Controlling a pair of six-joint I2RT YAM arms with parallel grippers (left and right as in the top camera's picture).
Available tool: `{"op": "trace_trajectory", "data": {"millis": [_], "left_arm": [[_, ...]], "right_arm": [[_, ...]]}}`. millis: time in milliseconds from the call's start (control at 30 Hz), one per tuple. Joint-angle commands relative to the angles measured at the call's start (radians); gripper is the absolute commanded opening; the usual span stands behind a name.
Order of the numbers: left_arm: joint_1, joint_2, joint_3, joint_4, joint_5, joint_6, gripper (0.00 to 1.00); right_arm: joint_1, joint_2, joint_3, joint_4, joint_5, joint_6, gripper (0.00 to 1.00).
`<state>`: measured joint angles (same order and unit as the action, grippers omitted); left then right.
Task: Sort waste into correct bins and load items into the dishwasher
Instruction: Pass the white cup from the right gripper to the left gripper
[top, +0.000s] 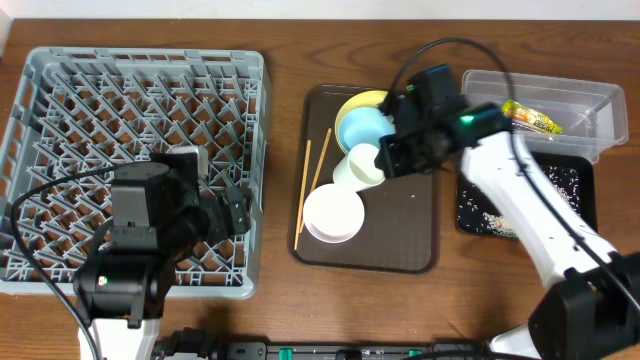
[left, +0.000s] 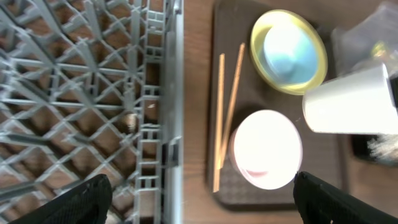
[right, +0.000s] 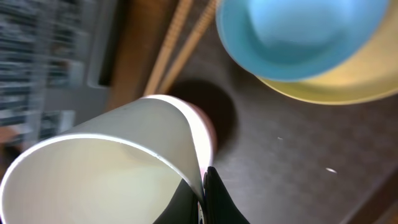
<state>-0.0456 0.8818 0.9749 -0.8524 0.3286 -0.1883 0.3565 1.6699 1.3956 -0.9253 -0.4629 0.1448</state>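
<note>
My right gripper (top: 386, 158) is shut on the rim of the small white cup (top: 361, 166), which hangs tilted above the brown tray; one finger is inside the cup (right: 106, 168), the other outside, meeting at the right gripper (right: 203, 194). A light-blue bowl (top: 360, 128) sits in the pale-yellow plate (top: 367, 99). The pinkish-white bowl (top: 333, 213) and the chopsticks (top: 312, 180) lie on the tray. My left gripper (left: 202, 190) stands open, empty, over the right edge of the grey dishwasher rack (top: 130, 100).
The dark-brown serving tray (top: 400, 250) holds the dishes. At the right, a clear tub (top: 585, 100) holds the snack wrapper (top: 533, 118). In front of it a black tray (top: 580, 180) holds white rice scraps (top: 490, 215).
</note>
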Motion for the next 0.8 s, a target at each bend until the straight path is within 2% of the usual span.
{"op": "trace_trajectory", "data": {"millis": [0,100,233,400,567,767], "left_arm": [[0.005,0.046,0.011,0.038,0.111,-0.142,0.95],[0.005,0.106,0.011,0.115,0.256,-0.182,0.95],[0.005,0.206,0.011,0.281,0.529,-0.244,0.95],[0.005,0.332,0.011,0.481,0.761,-0.359,0.95],[0.005,0.421,0.011,0.629,0.923,-0.465,0.95],[-0.027,0.468,0.011,0.696,0.999,-0.528,0.94]], "right_arm": [[-0.044,0.001,0.004,0.008,-0.315,-0.097,0.01],[-0.060,0.002,0.004,0.046,-0.478,-0.120,0.01],[-0.055,0.002,0.004,0.108,-0.574,-0.116,0.01],[-0.048,0.002,0.004,0.174,-0.671,-0.116,0.01],[-0.052,0.002,0.004,0.259,-0.689,-0.068,0.01],[-0.052,0.002,0.004,0.363,-0.743,-0.014,0.01]]}}
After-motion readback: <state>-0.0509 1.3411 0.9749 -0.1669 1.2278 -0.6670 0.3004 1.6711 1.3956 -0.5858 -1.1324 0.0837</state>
